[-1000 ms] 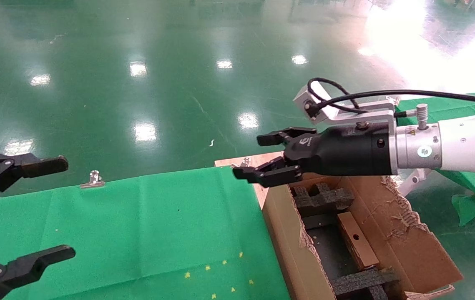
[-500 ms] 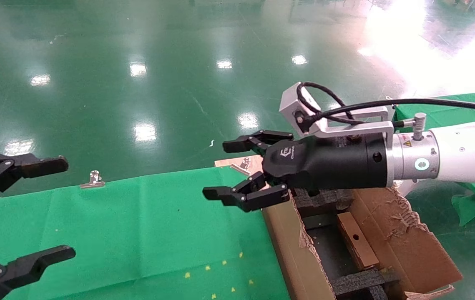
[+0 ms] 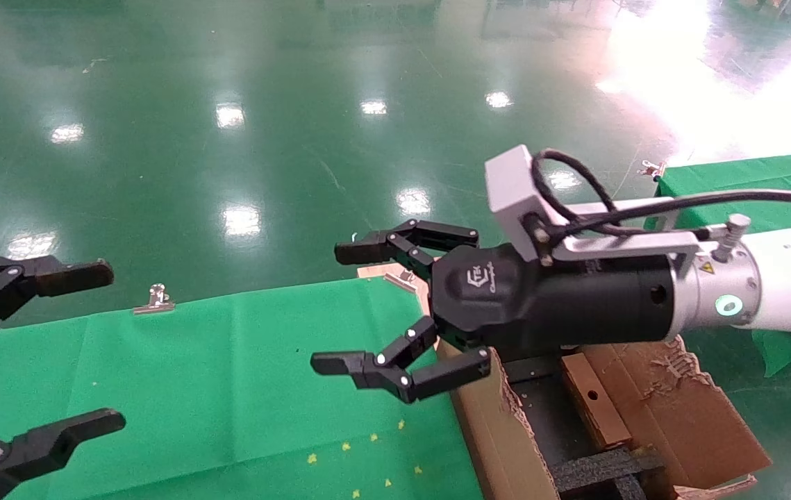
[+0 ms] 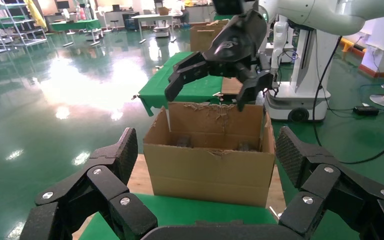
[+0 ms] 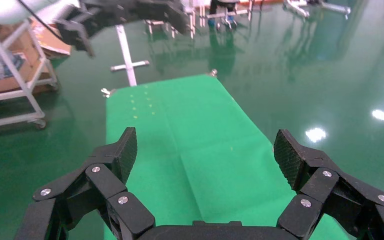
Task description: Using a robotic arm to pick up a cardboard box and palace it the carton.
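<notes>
The small brown cardboard box (image 3: 593, 399), with a round hole in its side, lies inside the carton (image 3: 489, 430) between black foam inserts (image 3: 603, 469). The white robotic arm's black right gripper (image 3: 360, 309) hangs open and empty above the green cloth, just left of the carton's far corner. In the left wrist view that same right gripper (image 4: 215, 60) hovers over the carton (image 4: 210, 165), whose inside is mostly hidden. My right gripper (image 5: 205, 155) faces green cloth. The all-black left gripper (image 3: 41, 347) stays open at the far left.
The green cloth (image 3: 228, 361) covers the table left of the carton, held by a metal clip (image 3: 154, 298) at its far edge. A second green-covered table (image 3: 749, 177) stands back right. Glossy green floor lies beyond. The carton's right flap (image 3: 687, 396) is torn and ragged.
The right gripper has swung left and nearer, from above the carton's far end out over the green cloth, and its fingers have stayed wide open. The left gripper has not moved.
</notes>
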{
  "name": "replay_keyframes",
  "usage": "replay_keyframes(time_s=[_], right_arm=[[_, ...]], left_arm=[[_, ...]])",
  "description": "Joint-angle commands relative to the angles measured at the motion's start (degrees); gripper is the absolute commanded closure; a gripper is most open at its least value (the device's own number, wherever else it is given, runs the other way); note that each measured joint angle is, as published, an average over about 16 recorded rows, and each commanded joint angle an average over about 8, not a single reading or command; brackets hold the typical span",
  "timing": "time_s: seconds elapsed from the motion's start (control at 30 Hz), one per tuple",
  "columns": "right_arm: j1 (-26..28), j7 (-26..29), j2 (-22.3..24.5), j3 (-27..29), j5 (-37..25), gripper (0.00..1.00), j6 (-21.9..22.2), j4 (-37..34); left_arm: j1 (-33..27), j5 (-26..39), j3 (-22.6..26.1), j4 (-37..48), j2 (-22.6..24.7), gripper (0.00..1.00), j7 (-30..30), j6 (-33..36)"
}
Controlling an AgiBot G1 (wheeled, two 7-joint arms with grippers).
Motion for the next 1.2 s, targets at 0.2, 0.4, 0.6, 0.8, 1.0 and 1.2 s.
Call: replay_keyframes(time_s=[0.2, 0.4, 0.6, 0.8, 1.0, 1.2], right_arm=[[-5.98, -3.31, -1.61, 9.34, 0.57, 0.00, -4.84, 0.35], [-10.33, -5.66, -2.77, 16.16, 0.98, 0.00, -8.34, 0.59], [-12.41, -6.59, -3.35, 19.44, 1.19, 0.00, -10.00, 0.67], [-11.80, -6.32, -3.21, 18.44, 1.20, 0.00, -9.54, 0.68], [-11.31, -6.12, -3.06, 17.67, 1.16, 0.00, -9.15, 0.67], [-11.07, -6.02, -2.98, 17.28, 1.11, 0.00, -8.92, 0.66]], left_arm=[[0.00, 0.00, 0.00, 0.00, 0.00, 0.00, 0.00, 0.00], [0.00, -0.01, 0.00, 0.00, 0.00, 0.00, 0.00, -0.01], [0.02, -0.02, 0.00, 0.01, -0.01, 0.00, 0.01, -0.02], [0.02, -0.02, 0.00, 0.01, -0.01, 0.00, 0.01, -0.02], [0.02, -0.02, 0.00, 0.01, -0.01, 0.00, 0.01, -0.02], [0.02, -0.02, 0.00, 0.01, -0.01, 0.00, 0.01, -0.02]])
